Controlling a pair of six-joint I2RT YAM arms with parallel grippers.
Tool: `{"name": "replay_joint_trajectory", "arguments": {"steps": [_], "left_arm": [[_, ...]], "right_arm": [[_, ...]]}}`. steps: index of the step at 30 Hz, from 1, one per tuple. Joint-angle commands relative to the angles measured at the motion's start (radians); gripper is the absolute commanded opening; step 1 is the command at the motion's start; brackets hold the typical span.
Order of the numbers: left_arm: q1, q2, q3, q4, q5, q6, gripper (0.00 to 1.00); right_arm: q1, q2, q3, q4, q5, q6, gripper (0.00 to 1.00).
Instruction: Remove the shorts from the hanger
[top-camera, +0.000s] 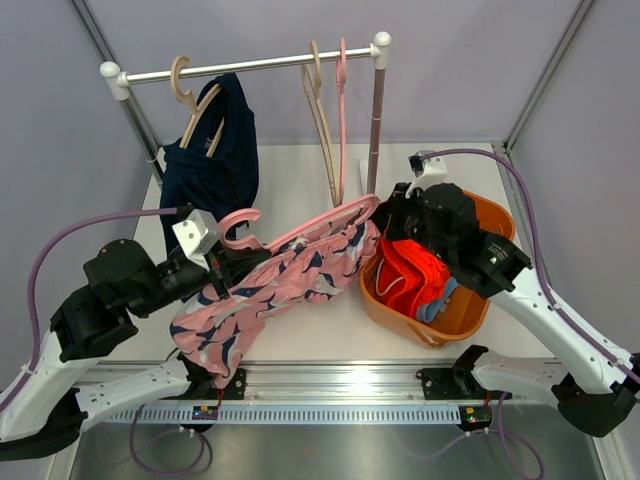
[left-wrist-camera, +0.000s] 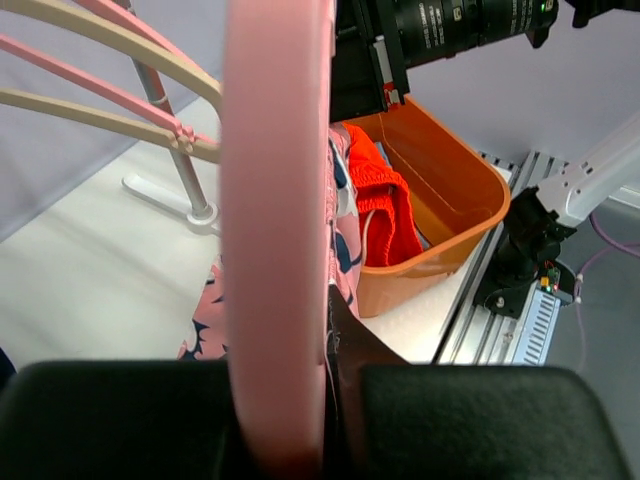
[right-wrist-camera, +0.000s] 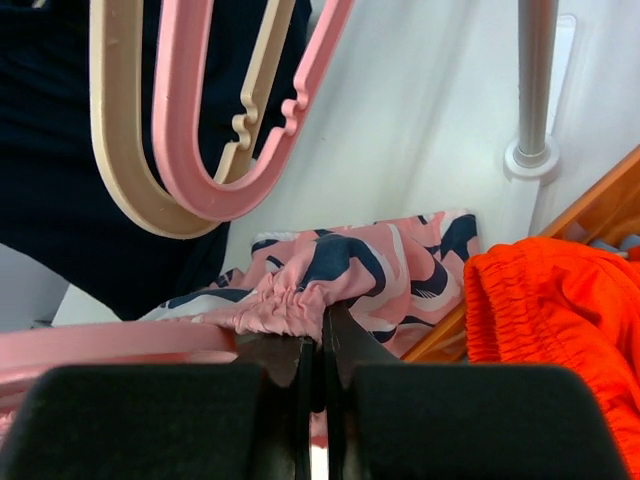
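— What takes up the most room?
— The white table (top-camera: 300, 180), and on it the rack (top-camera: 250, 66) across the top of the overhead view.

— And the shorts?
— The pink shorts (top-camera: 270, 290) are the biggest spread. They sprawl over the table at lower centre-left, between the two arms and just left of the bin (top-camera: 492, 215). Their waistband runs along the pink hanger (left-wrist-camera: 275, 200), which is off the rail. The navy shorts (top-camera: 215, 170) hang at upper left on a beige hanger (top-camera: 195, 105) hooked on the rail.

— What is in the bin?
— The orange shorts (top-camera: 415, 275), heaped inside, with the blue shorts (top-camera: 440, 303) showing at their lower right edge.

— Anything else on the rail?
— Two bare hangers (top-camera: 322, 110), one beige and one pink, side by side right of centre.

— The grippers?
— The left gripper (left-wrist-camera: 285, 400) is clamped on the pink shorts near the hanger's hook end. The right gripper (right-wrist-camera: 315, 400) has its fingers pressed together, pinching the gathered waistband of the pink shorts beside the bin's left rim.
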Motion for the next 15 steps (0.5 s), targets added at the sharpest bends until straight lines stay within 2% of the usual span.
{"name": "replay_joint_trajectory", "arguments": {"steps": [1, 4, 7, 14, 15], "left_arm": [[-0.004, -0.103, 0.012, 0.113, -0.049, -0.006, 0.0], [-0.004, -0.117, -0.034, 0.194, -0.056, -0.03, 0.0], [-0.004, -0.126, -0.086, 0.289, -0.068, -0.056, 0.0], [-0.004, -0.111, -0.132, 0.432, -0.097, -0.079, 0.0], [-0.004, -0.111, -0.149, 0.5, -0.107, -0.085, 0.0]], "right_arm": [[-0.072, -0.03, -0.026, -0.036, 0.145, -0.054, 0.0], [-0.072, -0.039, -0.04, 0.01, 0.042, -0.04, 0.0], [-0.07, -0.039, -0.06, 0.065, -0.135, -0.012, 0.0], [-0.067, -0.039, -0.087, 0.117, -0.268, 0.009, 0.0], [-0.057, -0.041, -0.094, 0.137, -0.285, 0.011, 0.0]]}}
